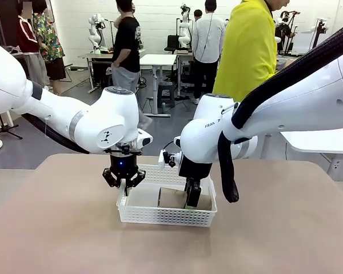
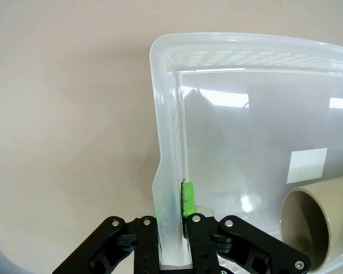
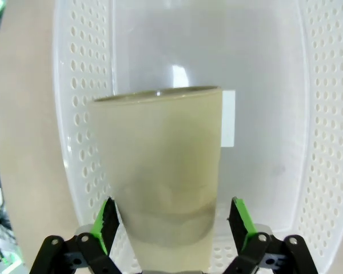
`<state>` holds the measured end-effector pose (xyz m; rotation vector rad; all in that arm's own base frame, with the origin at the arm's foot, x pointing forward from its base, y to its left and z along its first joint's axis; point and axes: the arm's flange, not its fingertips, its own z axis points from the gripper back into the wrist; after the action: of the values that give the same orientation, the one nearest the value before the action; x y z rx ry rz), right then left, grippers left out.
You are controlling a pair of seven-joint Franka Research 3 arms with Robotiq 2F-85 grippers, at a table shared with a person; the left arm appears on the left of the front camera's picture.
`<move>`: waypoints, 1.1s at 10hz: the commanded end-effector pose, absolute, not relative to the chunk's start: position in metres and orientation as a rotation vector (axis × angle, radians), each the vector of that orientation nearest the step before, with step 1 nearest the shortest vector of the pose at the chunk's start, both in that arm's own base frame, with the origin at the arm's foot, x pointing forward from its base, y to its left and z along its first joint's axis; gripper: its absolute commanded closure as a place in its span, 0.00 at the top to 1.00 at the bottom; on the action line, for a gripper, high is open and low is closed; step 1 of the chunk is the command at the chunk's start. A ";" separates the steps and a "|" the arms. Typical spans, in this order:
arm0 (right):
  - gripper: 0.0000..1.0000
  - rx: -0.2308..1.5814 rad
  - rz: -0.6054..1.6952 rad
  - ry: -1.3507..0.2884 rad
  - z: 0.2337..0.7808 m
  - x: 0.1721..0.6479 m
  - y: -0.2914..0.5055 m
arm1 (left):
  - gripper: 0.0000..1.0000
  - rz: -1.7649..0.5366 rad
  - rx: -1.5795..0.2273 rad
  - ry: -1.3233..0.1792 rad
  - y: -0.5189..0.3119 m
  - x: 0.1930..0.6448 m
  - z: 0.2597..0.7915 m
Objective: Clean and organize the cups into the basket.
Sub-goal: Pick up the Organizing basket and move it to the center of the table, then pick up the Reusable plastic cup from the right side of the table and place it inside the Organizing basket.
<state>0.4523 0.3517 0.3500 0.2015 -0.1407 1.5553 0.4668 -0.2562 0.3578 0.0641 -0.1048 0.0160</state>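
Observation:
The white basket (image 1: 166,216) stands mid-table. My left gripper (image 1: 124,185) is shut on its left wall; in the left wrist view the fingers (image 2: 172,220) pinch that wall just under the rim (image 2: 246,43). A tan cup (image 1: 172,198) lies on its side inside the basket, its open mouth (image 2: 320,222) showing at the lower right of the left wrist view. My right gripper (image 1: 192,200) reaches down into the basket and stands open around the cup (image 3: 160,171). The green pads (image 3: 107,222) flank its narrow end, and a gap shows on one side.
The tan table (image 1: 57,228) spreads widely to the left, right and front of the basket. A person in a yellow top (image 1: 248,51) stands at the far side. The basket's perforated walls (image 3: 326,114) close in on both sides of my right gripper.

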 end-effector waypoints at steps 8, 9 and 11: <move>1.00 0.665 1.479 -0.641 0.461 0.393 0.102 | 0.00 0.016 0.064 -0.106 -0.257 0.467 0.358; 1.00 0.721 1.450 -0.690 0.454 0.394 0.073 | 0.00 0.016 0.064 -0.106 -0.257 0.467 0.358; 1.00 0.815 1.388 -0.780 0.440 0.396 0.020 | 0.00 0.016 0.064 -0.106 -0.257 0.467 0.358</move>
<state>0.3875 0.0322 0.4477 0.7435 -0.7118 1.4208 0.4669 -0.2561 0.3576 0.0642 -0.1044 0.0162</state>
